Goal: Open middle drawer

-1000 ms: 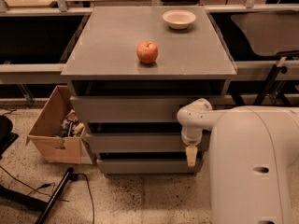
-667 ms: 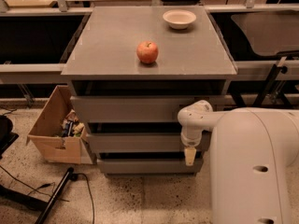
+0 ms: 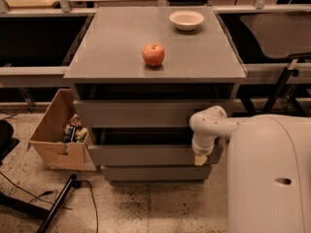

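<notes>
The grey cabinet has three handle-less drawer fronts. The middle drawer (image 3: 146, 155) is the wide flat front of in-between height. It sticks out a little past the drawer below, with a dark gap above it. My gripper (image 3: 200, 159) hangs from the white arm (image 3: 209, 125) and points down. Its yellowish tip lies against the right end of the middle drawer's front, near its lower edge. The taller top drawer front (image 3: 131, 113) and the narrow bottom front (image 3: 155, 173) look pushed in.
A red apple (image 3: 153, 55) and a white bowl (image 3: 186, 19) sit on the cabinet top (image 3: 112, 47). An open cardboard box (image 3: 58, 135) with small items stands on the floor at the left. Black cables (image 3: 58, 203) lie in front of it. My white body (image 3: 269, 174) fills the lower right.
</notes>
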`<state>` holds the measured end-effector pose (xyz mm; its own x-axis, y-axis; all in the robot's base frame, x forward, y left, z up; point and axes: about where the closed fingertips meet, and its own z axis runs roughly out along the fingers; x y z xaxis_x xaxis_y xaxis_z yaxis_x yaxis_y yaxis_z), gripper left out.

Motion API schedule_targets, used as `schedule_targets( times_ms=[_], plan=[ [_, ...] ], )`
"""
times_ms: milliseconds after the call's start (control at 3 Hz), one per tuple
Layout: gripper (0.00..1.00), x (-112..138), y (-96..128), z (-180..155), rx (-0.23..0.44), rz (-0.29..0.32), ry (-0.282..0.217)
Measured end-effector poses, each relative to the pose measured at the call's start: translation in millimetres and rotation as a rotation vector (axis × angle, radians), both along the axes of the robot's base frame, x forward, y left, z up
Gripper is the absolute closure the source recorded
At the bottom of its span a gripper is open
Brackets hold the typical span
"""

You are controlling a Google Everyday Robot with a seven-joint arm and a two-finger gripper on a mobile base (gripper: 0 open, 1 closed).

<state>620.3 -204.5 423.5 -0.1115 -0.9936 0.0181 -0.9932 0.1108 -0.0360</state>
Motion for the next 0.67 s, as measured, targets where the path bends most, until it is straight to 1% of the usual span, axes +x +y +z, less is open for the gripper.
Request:
schedule_targets(
  times_ms=[333, 667],
  plan=[
    [0.87, 0.0, 0.0, 9.0, 0.0, 0.0, 0.0],
    [1.0, -0.1, 0.0, 17.4, 0.0, 0.0, 0.0]
  ],
)
